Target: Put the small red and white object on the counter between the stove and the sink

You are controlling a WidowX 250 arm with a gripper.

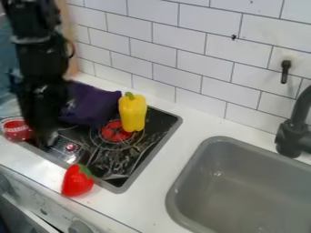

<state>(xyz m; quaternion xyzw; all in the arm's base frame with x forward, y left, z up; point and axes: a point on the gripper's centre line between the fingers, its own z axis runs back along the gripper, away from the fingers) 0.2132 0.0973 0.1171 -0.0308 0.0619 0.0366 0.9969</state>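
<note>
The black gripper point(45, 139) hangs over the left part of the black stovetop point(130, 159), low and blurred, beside a purple cloth point(91, 104). Just left of it is a red and white round object point(16, 129). A yellow bell pepper point(132, 112) stands upright at the back of the stove, next to the red burner mark point(115, 131) and close to the cloth's right side. On the front counter edge, near the stove's front corner, lies a red strawberry-like toy point(77, 180) with a green top.
The grey sink point(243, 191) takes up the right side, with a black faucet point(294, 132) at its back right. A white tiled wall point(182, 50) runs behind the counter point(176, 123). Stove knobs point(79, 226) line the front at lower left.
</note>
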